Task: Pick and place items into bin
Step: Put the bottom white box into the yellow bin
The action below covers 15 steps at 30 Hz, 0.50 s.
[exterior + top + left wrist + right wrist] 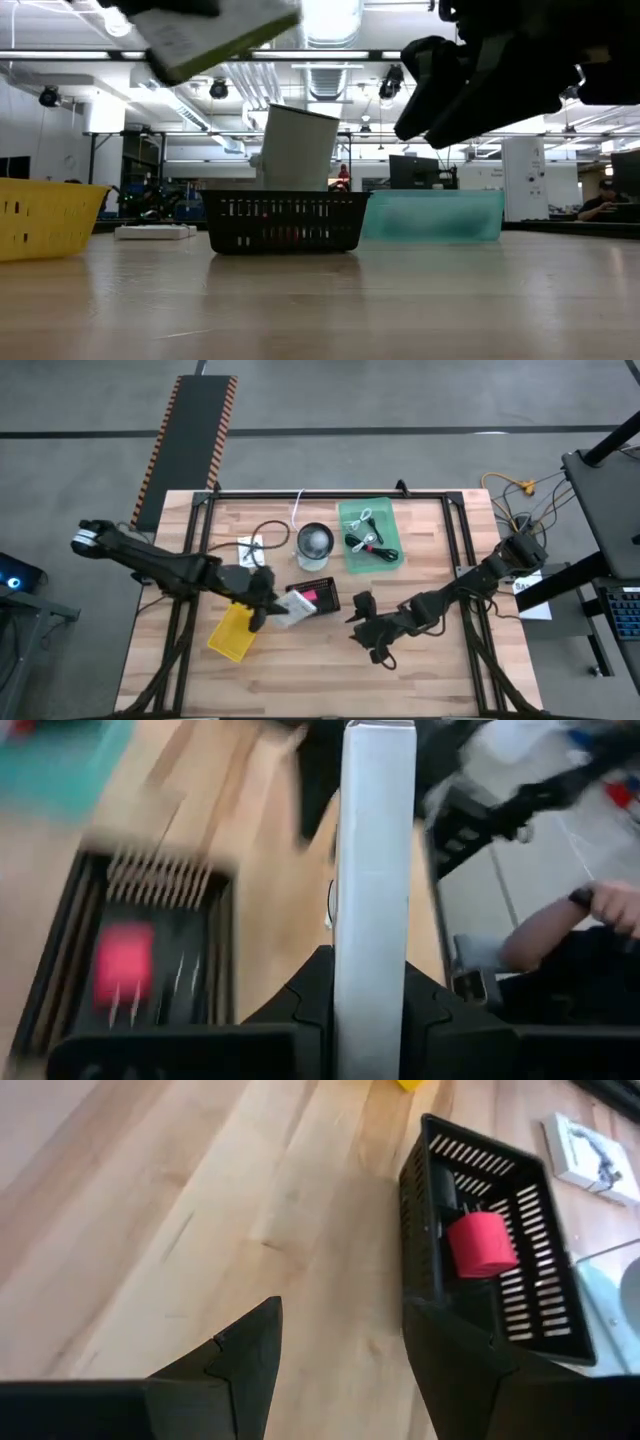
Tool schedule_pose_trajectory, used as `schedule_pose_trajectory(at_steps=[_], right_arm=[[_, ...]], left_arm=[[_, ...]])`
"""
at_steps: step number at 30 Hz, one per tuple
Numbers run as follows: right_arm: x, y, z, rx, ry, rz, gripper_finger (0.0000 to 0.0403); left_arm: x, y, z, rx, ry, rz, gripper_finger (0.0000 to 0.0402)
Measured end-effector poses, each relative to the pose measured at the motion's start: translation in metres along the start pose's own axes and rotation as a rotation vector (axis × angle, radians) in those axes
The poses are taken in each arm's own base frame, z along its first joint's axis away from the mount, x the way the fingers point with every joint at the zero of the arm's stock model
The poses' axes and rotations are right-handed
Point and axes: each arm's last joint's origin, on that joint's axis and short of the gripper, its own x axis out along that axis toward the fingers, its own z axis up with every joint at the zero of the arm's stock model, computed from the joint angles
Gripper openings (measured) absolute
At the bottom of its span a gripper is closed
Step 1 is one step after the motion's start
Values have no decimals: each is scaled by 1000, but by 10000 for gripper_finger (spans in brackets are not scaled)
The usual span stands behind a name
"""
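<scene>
White packet (291, 610) clamped in my left gripper (268, 603), held above the worktop (300, 670) beside the black bin (318, 598).
My right gripper (363, 622) hovers with fingers apart, grasping nothing, near the bin, which holds a red cube (481, 1245).

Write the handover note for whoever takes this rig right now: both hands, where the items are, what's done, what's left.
Left hand: shut on a white packet, held in the air beside the black bin.
Right hand: open, empty, low over bare table by the black bin.
Done: a red block lies in the black bin.
Left: drop the held packet; a second white packet lies on the table; black and white cables sit in the green tray. The yellow bin and white lamp-like device stand nearby.
</scene>
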Motion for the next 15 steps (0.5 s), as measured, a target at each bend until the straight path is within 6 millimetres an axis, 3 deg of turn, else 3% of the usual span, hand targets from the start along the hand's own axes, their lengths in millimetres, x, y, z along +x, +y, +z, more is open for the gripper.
schedule_pose_trajectory(at_steps=[7, 15], right_arm=[[3, -9, -1, -41, 7, -19, 194], [8, -25, 0, -88, -31, -60, 194]], left_arm=[[-31, 9, -27, -392, 225, 185, 32], [-34, 4, -44, -614, 337, 276, 31]])
